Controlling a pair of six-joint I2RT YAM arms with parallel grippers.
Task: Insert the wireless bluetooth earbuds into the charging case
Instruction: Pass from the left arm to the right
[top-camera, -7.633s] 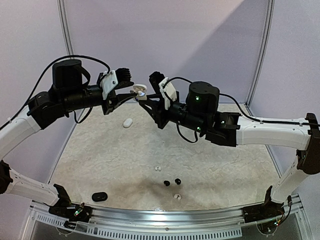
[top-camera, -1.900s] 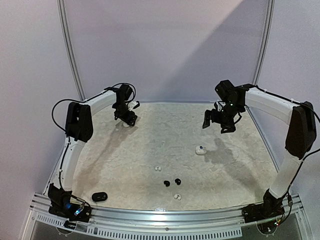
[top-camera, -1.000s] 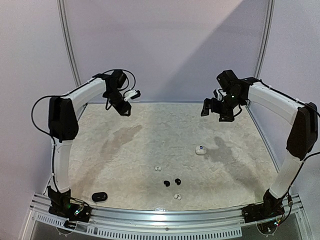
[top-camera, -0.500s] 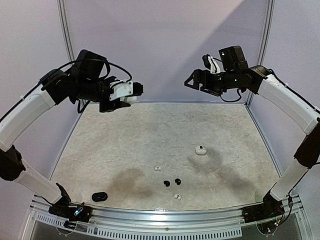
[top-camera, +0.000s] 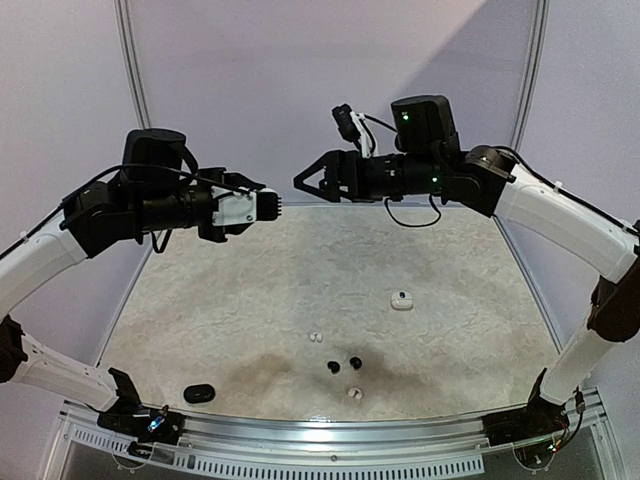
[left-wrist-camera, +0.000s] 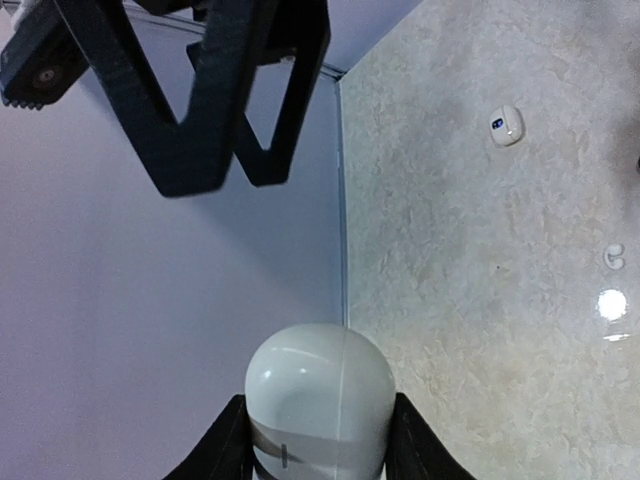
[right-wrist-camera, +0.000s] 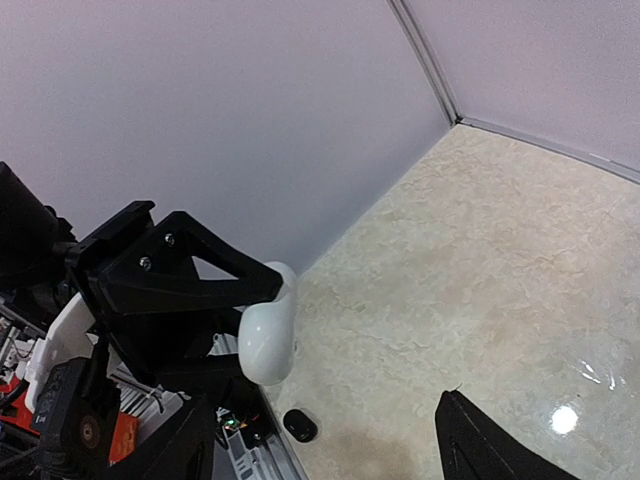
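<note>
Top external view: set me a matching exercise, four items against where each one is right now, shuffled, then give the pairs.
Items
1. white oval case
2. small white case
3. black case
4. two black earbuds

Places
A. on the table, near its front-left edge
B. in the left gripper, off the table
C. on the table, right of centre
D. on the table, front centre, side by side

Pairs: 1-B, 2-C, 3-A, 4-D

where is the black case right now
In the top view the black case lies by the left arm's base, well left of the two black earbuds.
</note>
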